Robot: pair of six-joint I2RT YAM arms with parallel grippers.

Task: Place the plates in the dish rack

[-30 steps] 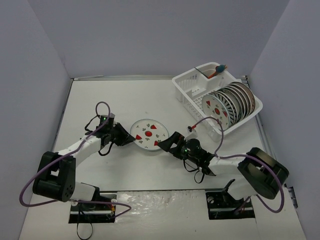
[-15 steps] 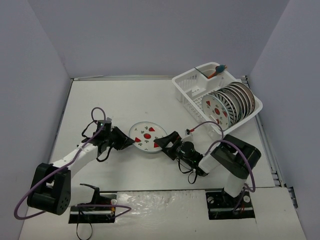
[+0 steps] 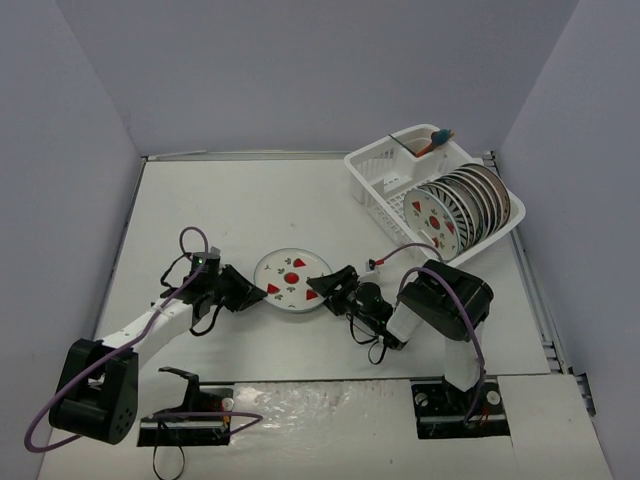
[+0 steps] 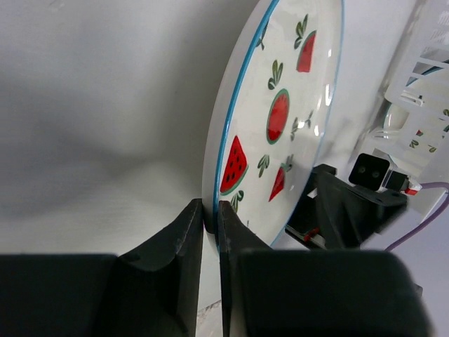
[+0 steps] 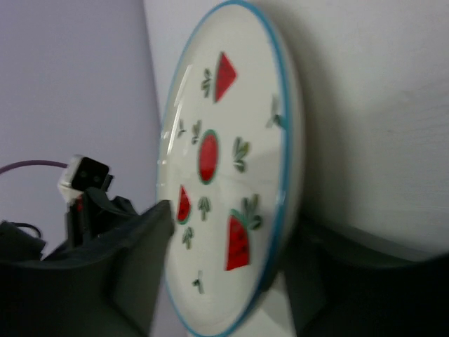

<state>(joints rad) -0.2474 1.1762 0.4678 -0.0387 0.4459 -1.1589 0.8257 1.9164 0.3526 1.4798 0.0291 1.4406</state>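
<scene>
White tabletop [image 3: 200, 200], watermelon plate [image 3: 291, 283] mid-frame, left rim pinched tight by left gripper [image 3: 250, 290]. Right gripper [image 3: 322, 288] astride opposite rim, grip impossible to tell. Upper right: dish rack [image 3: 375, 165] holding upright plates [image 3: 460, 205].

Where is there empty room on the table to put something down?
The table is bare at the back left, between the far wall, the dish rack and the left arm. Crowded: the middle, where the left tool and right tool meet at the watermelon plate, and the rack, packed with plates.
</scene>
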